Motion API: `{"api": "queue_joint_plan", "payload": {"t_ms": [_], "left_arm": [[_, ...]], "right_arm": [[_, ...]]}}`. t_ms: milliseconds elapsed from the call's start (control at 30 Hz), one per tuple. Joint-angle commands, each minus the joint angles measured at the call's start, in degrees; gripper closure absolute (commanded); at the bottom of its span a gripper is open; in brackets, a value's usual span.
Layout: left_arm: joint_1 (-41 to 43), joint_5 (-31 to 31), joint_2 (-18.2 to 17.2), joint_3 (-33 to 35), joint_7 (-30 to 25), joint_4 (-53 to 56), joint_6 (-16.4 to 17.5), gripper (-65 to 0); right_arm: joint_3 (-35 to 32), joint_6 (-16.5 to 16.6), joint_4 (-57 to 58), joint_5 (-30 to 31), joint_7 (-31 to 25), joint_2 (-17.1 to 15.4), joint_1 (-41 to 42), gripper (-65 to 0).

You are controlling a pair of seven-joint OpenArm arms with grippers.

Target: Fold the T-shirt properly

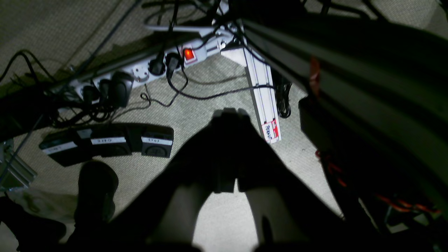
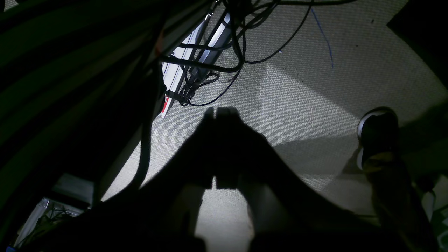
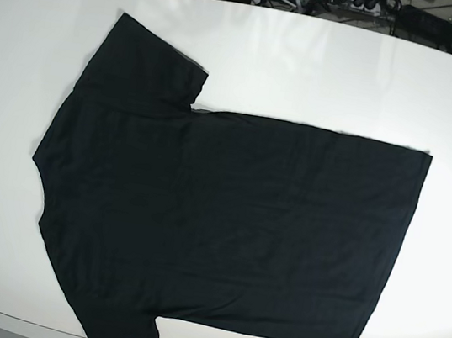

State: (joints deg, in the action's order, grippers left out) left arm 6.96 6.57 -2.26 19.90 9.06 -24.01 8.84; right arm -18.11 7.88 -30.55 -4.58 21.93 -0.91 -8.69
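White table (image 3: 309,71), lit power strip (image 1: 147,68), 3 foot pedals (image 1: 108,143), carpet (image 2: 297,94)

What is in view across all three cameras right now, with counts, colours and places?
T-shirt: one, black, spread flat on the table, plain side up, sleeves toward base-view left.
Table: one, white, under the shirt.
Power strip: one, white with a lit red switch, on the carpet, dark plugs in it.
Foot pedals: three, black with white labels, on the carpet in a row.
Cables: several, black, loose on the carpet.
Shoes: several, dark, one with a white sole at right-wrist-view right.
Left gripper: one, dark silhouette, shut, empty, over the floor.
Right gripper: one, dark silhouette, shut, empty, over the floor.
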Motion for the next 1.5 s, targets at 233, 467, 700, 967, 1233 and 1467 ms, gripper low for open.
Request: {"api": "queue_joint_plan", "payload": {"t_ms": [233,467,700,967,1233,1467], "left_arm": [[0.2,-0.2,-0.1,0.1,0.0,-0.4,0.5,0.0],[0.2,-0.2,-0.1,0.1,0.3,-0.4,1.1,0.0],[0.5,-1.6,-0.2,0.1,3.4,-0.5,6.1,0.0],[7.7,-3.1,-4.3,0.1,5.2,-10.0,6.2,0.0],[20.2,1.5,-12.6,0.1,10.2,-28.4,6.2,0.0],[33.4,1.9,-21.2,0.1,17.4,-50.9,6.1,0.0]], "right_arm": [[0.2,0.0,-0.5,-0.2,0.2,0.1,0.0,0.0],[0.2,-0.1,-0.5,-0.2,-0.2,0.1,0.0,0.0],[0.2,-5.2,-0.5,-2.4,3.7,0.1,-0.3,0.0],[0.2,-2.7,-1.2,-6.0,3.5,-1.6,-4.9,0.0],[0.2,-0.5,-18.9,-5.7,7.3,-5.1,-18.3,0.0],[0.2,-0.8,-47.7,-5.8,8.7,-9.9,-36.7,0.0]]}}
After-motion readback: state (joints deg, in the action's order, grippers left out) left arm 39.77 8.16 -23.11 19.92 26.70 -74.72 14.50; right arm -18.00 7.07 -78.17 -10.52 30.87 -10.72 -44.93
